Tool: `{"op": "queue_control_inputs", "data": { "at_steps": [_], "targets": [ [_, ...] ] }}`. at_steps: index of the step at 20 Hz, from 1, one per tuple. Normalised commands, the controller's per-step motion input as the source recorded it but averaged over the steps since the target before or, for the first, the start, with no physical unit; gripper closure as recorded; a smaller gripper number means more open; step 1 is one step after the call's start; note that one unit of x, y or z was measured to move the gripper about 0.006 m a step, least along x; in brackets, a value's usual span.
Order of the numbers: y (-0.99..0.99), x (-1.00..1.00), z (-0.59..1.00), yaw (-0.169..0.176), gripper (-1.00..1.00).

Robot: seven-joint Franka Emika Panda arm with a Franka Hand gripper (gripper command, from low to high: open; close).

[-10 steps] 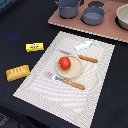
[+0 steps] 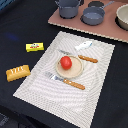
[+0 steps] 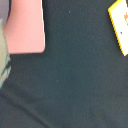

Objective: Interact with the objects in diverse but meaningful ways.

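Observation:
The red round tomato (image 2: 65, 62) sits on the tan plate (image 2: 75, 72) on a striped placemat (image 2: 95, 95). The white-and-blue fish (image 2: 84, 45) lies on the mat just behind the plate. The yellow box with a red mark (image 2: 34, 47) lies on the black cloth at the exterior view's left, and its edge also shows in the wrist view (image 3: 121, 22). The orange-brown bread loaf (image 2: 17, 73) lies nearer the front left. No gripper or arm shows in the exterior view, but a gripper finger shows at the wrist view's left edge.
A wooden-handled knife (image 2: 88, 59) and fork (image 2: 67, 81) lie by the plate. A pink board (image 2: 107, 31) at the back holds two grey pots (image 2: 68, 8) (image 2: 93, 15) and a bowl (image 2: 123, 17). The board's corner shows in the wrist view (image 3: 25, 25) over black cloth (image 3: 75, 75).

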Motion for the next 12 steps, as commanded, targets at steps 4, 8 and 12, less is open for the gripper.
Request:
{"op": "queue_control_inputs", "data": {
  "at_steps": [4, 8, 12],
  "targets": [
    [0.0, 0.89, -0.15, -0.087, -1.0],
    [-0.03, 0.83, -0.15, -0.076, -1.0],
    [-0.09, 0.98, -0.14, -0.026, -1.0]
  ]
}}
